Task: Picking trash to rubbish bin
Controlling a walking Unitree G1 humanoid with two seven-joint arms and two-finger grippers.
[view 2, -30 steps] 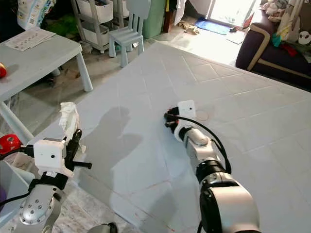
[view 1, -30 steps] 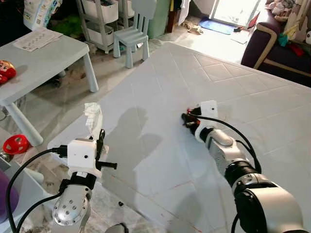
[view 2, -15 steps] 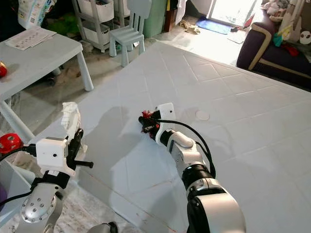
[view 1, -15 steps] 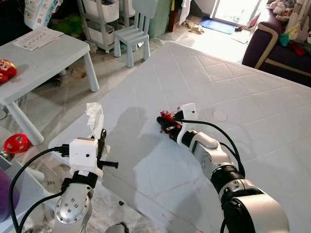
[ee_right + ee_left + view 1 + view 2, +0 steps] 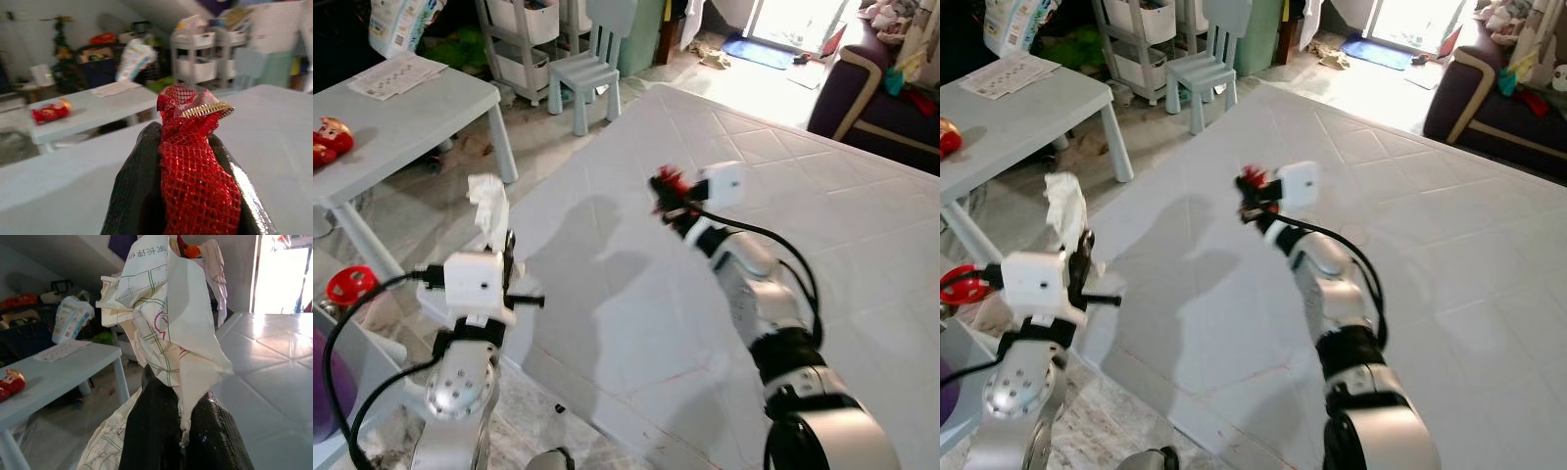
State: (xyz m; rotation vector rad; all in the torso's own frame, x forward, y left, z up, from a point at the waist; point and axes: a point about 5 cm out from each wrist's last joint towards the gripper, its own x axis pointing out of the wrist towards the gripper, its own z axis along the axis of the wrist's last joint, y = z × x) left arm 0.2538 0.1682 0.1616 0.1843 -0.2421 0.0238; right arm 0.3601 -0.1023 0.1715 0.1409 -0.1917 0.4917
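Lifting clear of the white tiled mat (image 5: pixel 636 323), the right gripper (image 5: pixel 668 190) now sits in the upper middle of the frame; a second ago it was pressed low on the mat at centre, and half a second ago it had slid leftward along the surface. Its fingers are clamped tight around a wad of red mesh netting (image 5: pixel 195 181), an open diamond weave, glossy, with a crimped gold metal clip (image 5: pixel 205 109) at the top. In the head views the netting shows as a small red tuft (image 5: pixel 1253 178) at the tip of the silver arm.

Left gripper (image 5: pixel 508 257) holds at the left of the frame, about where it was in both earlier frames. Its fingers are pinched closed on a crumpled paper sheet (image 5: pixel 166 323), cream-white, printed with green grid lines and red marks, creased into stiff folds that stand upright above the fingers (image 5: pixel 156 431). The paper reads as a white rumpled plume (image 5: pixel 489 208) in the head view.

Mat surface: matte, pale, scored in a diagonal square pattern. Upper left: a pale worktop (image 5: pixel 421 108) with rounded legs, carrying a printed sheet (image 5: pixel 395 74) and a red toy (image 5: pixel 331 142). A small pale blue child's chair (image 5: pixel 590 61) stands at top centre.
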